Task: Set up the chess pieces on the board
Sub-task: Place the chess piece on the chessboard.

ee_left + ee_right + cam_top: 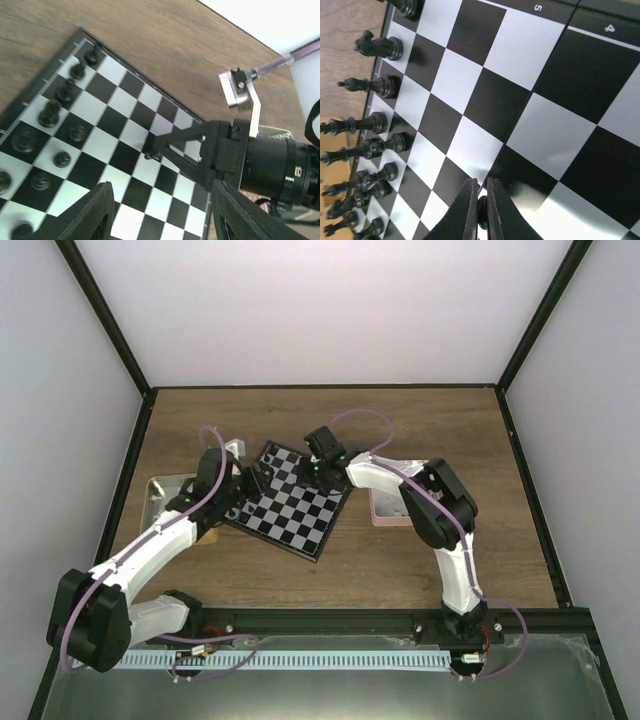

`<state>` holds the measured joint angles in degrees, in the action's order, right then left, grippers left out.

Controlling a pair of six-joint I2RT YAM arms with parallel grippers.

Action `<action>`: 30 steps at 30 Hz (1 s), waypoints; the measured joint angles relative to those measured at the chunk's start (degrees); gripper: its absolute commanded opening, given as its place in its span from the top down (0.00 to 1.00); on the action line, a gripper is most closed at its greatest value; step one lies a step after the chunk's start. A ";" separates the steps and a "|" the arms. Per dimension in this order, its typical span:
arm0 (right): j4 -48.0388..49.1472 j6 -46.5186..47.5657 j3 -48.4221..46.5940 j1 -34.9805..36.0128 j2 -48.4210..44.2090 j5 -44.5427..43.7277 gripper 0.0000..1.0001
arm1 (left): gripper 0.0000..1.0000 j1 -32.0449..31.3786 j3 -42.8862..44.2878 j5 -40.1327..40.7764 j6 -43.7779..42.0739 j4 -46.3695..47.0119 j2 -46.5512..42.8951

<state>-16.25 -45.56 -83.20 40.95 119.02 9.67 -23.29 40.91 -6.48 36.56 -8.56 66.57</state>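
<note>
The board [300, 518] is lying flat on the wooden table [420, 430], turned at an angle, sitting between the two arms and a little left of the middle. A pink tray [381, 510] is peeking out from under the right arm just beside the board's right corner, and a metal tray [160, 490] is sitting off the board's left side.

The right claw [481, 190] is reaching in over the board's far side with its fingers pointing down. It is clenched, pinching a small black piece [482, 212] between its tips. From the left wrist camera the same claw [154, 149] is holding that piece [151, 156] low over the middle squares; I cannot tell whether its base is touching the board.

A line of black pieces [375, 120] is standing along the board's left edge, filling the two outer rows there [60, 95], most of them upright.

The left claw [243, 490] is hovering over that left side of the board. Its fingers are standing well apart [162, 200] and nothing is sitting between them, so it is released and gripping nothing.
</note>
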 measured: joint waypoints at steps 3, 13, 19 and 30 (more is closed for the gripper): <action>3.30 -1.11 2.91 -1.27 -1.46 3.89 0.99 | 0.43 0.00 -1.29 -3.50 1.53 2.60 0.85; 11.69 -5.31 10.45 -3.30 -6.82 16.26 0.99 | 0.54 0.00 -6.56 -13.88 7.76 12.09 5.31; 16.57 -8.46 13.84 -3.32 -9.53 22.56 0.99 | 0.59 0.00 -8.20 -16.55 10.36 16.39 6.88; 19.78 -11.58 15.87 -3.32 -10.01 27.45 0.99 | 0.66 0.00 -9.31 -18.18 12.44 21.51 8.90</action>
<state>3.53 -57.14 -67.33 37.63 109.01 37.12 -23.29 31.59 -24.67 48.99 12.95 75.46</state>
